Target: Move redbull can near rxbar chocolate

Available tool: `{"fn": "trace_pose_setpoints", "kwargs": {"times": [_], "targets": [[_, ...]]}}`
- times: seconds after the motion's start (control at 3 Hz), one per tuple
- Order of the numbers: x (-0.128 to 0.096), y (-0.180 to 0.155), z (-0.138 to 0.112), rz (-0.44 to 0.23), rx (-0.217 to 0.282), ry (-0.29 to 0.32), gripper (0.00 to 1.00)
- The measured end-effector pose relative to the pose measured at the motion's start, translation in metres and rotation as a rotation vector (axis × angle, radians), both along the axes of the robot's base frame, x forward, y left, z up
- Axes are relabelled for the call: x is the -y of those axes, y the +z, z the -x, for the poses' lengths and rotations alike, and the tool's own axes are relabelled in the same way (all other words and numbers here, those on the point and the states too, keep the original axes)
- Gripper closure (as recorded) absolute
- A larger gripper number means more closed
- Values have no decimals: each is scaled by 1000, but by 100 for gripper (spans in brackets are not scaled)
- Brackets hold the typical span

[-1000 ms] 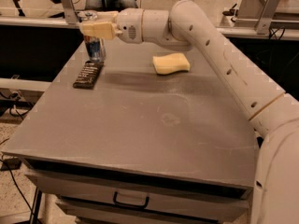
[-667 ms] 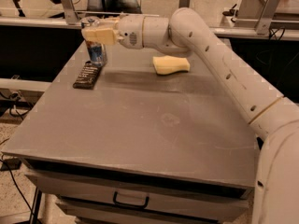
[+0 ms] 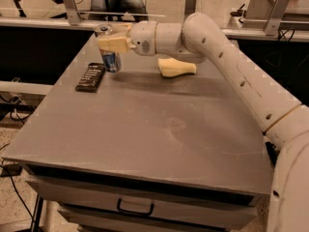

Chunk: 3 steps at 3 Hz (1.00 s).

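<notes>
Camera view, hand [image 3: 108,41] clasping redbull can [image 3: 111,62], beside rxbar chocolate [image 3: 90,77]

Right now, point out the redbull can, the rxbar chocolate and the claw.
redbull can [image 3: 111,62], camera view, blue lower body.
rxbar chocolate [image 3: 91,76], camera view, middle of the black wrapper.
claw [image 3: 107,43], camera view, its yellow tip, over the can's upper half.

1 redbull can [image 3: 111,62] | 1 rxbar chocolate [image 3: 91,77] | 1 sponge [image 3: 176,67] | 1 pincer [image 3: 112,42] far-left
</notes>
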<state>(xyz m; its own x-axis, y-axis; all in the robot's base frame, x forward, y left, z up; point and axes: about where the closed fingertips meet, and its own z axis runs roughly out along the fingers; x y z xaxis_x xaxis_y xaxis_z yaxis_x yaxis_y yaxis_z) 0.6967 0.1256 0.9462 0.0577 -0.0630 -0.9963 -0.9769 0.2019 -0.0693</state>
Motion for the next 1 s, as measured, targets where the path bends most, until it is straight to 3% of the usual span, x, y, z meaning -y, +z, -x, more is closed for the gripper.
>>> {"fn": "trace_pose_setpoints", "kwargs": {"times": [0.33,0.67,1.0], "targets": [[-2,-12,-1,-16,-11,9,82],[-10,-21,-1,-43,-27,21,52],[-15,-25,-1,-29,-30,24,21]]}}
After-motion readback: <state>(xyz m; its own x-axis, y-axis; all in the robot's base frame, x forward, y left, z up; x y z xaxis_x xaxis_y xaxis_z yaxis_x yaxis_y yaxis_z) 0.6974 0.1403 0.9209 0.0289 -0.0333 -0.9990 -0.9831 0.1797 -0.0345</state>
